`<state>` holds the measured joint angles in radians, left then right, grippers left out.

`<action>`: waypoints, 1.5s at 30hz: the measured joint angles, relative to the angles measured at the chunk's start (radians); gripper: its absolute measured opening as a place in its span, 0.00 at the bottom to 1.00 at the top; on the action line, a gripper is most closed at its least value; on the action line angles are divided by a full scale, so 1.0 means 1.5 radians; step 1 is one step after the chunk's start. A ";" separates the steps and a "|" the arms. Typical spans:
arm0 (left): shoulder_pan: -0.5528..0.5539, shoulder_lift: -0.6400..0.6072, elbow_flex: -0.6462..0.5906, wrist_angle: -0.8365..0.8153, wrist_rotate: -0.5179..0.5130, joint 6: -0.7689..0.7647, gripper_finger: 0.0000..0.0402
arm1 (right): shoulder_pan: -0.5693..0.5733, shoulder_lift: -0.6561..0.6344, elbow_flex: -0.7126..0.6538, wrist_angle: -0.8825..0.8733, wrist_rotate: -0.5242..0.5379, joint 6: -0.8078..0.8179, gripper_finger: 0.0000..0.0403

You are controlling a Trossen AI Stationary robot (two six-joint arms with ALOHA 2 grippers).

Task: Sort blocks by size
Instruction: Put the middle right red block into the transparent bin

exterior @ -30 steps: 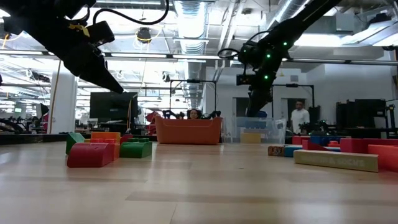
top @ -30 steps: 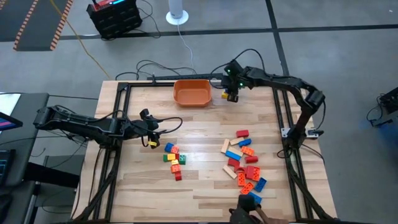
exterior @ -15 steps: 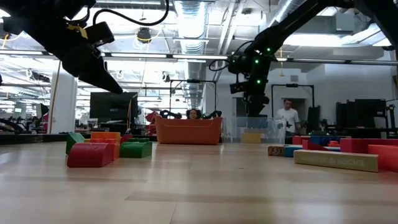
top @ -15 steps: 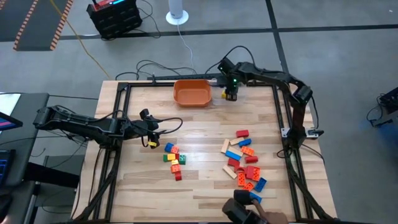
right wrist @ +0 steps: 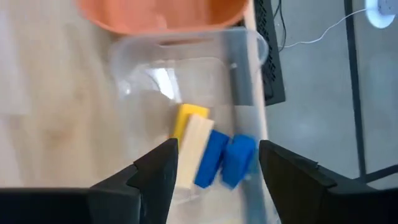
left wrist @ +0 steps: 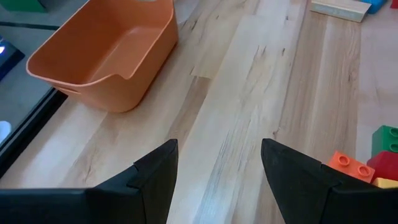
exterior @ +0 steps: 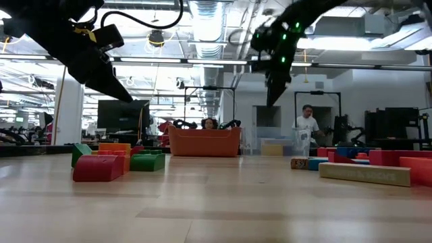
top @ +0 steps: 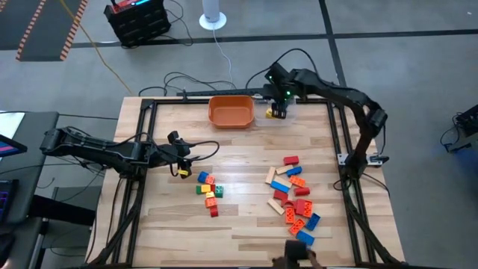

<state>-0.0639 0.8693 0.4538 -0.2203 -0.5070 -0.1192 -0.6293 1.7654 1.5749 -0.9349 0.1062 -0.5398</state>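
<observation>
On the left of the pale wooden tabletop [top: 239, 224], the left gripper [top: 181, 170] hangs well above the boards with its jaws apart and nothing between them, just beside a small cluster of plastic toy bricks [top: 208, 191] in blue, orange, yellow, green and red. In the left wrist view the two dark fingers [left wrist: 158, 174] frame bare wood, with an orange and a green brick at the edge. Toward the far edge sits the orange plastic bowl [top: 231, 110], apparently empty. Just right of it stands the clear plastic container [right wrist: 186, 118], holding a yellow brick [right wrist: 188, 118], a tan long brick [right wrist: 191, 152] and two blue bricks [right wrist: 225, 160] lying side by side. The right gripper [top: 278, 112] hovers above this container, jaws spread wide and empty. Farther right and nearer, a larger scattered pile of red, orange, blue and tan bricks [top: 294, 196] lies on the wood. In the low view, a person [exterior: 302, 131] stands in the room behind.
</observation>
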 joint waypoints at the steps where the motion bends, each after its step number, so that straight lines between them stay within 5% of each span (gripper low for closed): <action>1: 0.000 0.000 0.000 0.000 0.001 -0.003 0.56 | 0.012 -0.008 -0.001 -0.014 -0.003 0.016 0.63; 20: 0.000 0.000 0.000 -0.009 0.021 -0.006 0.56 | 0.225 -0.129 -0.342 0.008 -0.017 0.247 0.63; 32: 0.000 0.000 0.000 -0.017 0.022 -0.025 0.56 | 0.320 -0.130 -0.423 0.112 -0.020 0.285 0.63; 45: 0.000 0.000 0.000 -0.024 0.022 -0.018 0.56 | 0.318 -0.131 -0.488 0.148 -0.017 0.277 0.63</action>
<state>-0.0643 0.8696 0.4538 -0.2556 -0.4740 -0.1455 -0.1528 1.5684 0.8425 -0.7130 0.0808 -0.1250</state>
